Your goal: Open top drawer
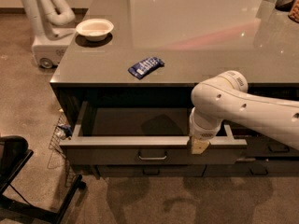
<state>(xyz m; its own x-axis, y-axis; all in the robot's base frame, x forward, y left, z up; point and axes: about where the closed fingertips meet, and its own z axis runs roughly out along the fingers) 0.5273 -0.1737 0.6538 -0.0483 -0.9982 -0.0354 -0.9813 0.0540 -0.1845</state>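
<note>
The top drawer [117,151] is a wide, shallow grey drawer under the counter. It stands pulled well out, and its lighter, bare interior [135,122] shows. A small metal pull [152,157] sits at the middle of its front. My white arm reaches in from the right. My gripper [199,145] points down at the drawer front's top edge, to the right of the pull. Its tip overlaps that edge.
A blue packet [145,66] and a white bowl [95,28] lie on the grey counter [196,36]. Another white robot [46,17] stands at the far left. A black chair base [18,171] and a wire rack [58,139] sit at the left. Slimmer drawers [149,171] lie below.
</note>
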